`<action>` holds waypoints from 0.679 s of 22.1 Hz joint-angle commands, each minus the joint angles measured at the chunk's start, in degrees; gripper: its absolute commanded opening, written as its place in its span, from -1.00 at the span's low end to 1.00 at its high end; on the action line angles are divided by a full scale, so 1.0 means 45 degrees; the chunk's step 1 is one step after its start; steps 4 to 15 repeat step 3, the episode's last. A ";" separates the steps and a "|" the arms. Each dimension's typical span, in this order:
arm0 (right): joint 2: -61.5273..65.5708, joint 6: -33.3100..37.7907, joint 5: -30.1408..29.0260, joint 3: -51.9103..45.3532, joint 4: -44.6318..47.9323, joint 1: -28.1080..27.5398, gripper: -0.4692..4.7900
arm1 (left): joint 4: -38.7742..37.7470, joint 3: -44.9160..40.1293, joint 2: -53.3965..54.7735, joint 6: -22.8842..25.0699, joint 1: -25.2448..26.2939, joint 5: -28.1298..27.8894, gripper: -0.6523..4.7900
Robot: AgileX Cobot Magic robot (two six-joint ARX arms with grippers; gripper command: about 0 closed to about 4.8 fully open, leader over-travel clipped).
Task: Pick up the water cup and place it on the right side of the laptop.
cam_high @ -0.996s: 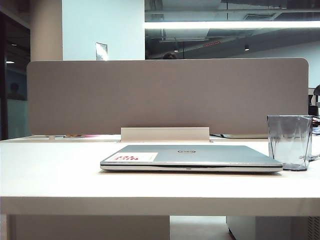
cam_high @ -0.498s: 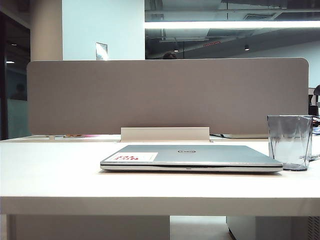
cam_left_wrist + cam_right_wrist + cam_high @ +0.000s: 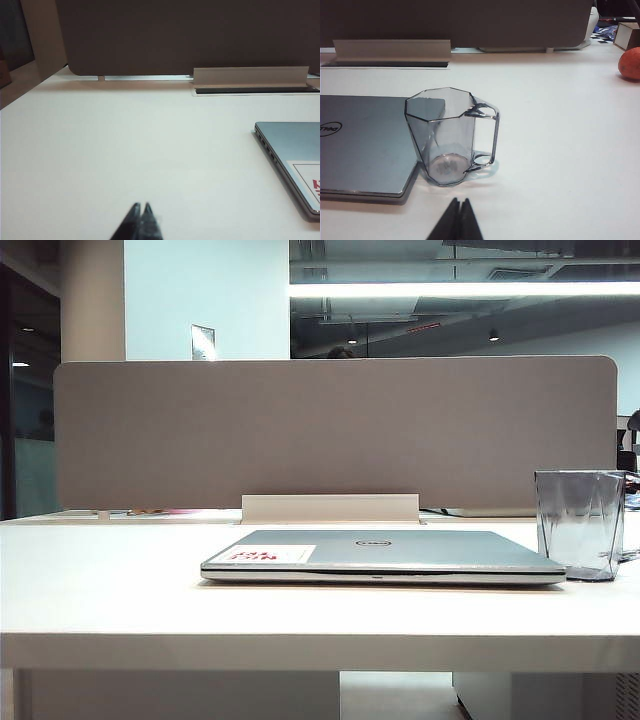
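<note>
**Water cup standing at laptop's right edge; both claws closed and empty**

The laptop (image 3: 383,556) lies closed and flat on the white bench (image 3: 100,580), lid up, with its oval logo toward the middle of the lid and a white-and-red sticker (image 3: 271,554) near its front left corner in the exterior view. The water cup (image 3: 579,525) stands upright on the bench just beside the laptop's right edge; in the right wrist view its base sits right against that edge, though contact cannot be confirmed. The cup is transparent, grey-blue, faceted, and carries a handle (image 3: 486,135) turned away from the laptop.

The left claw (image 3: 140,210) hangs over bare bench surface to the left of the laptop, well apart from it, its two dark fingertips pressed together with nothing between them. The right claw (image 3: 459,204) sits low in front of the cup, near it but not touching, tips likewise together and holding nothing.

A grey partition panel (image 3: 330,430) stands along the far edge of the bench, with a pale cable tray (image 3: 330,508) at its foot. An orange-red round object (image 3: 630,63) lies at the far right of the bench.
</note>
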 commanded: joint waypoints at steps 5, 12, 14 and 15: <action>-0.0019 -0.0049 0.0015 -0.0073 0.0170 0.0015 -0.85 | 0.0117 0.0039 0.0005 -0.0015 -0.0015 0.0053 -0.77; -0.0019 -0.0049 0.0015 -0.0073 0.0170 0.0015 -0.85 | 0.0117 0.0039 0.0005 -0.0015 -0.0015 0.0053 -0.77; -0.0019 -0.0049 0.0015 -0.0073 0.0170 0.0015 -0.85 | 0.0117 0.0039 0.0005 -0.0015 -0.0015 0.0053 -0.77; -0.0019 -0.0049 0.0015 -0.0073 0.0170 0.0015 -0.85 | 0.0117 0.0039 0.0005 -0.0015 -0.0015 0.0053 -0.77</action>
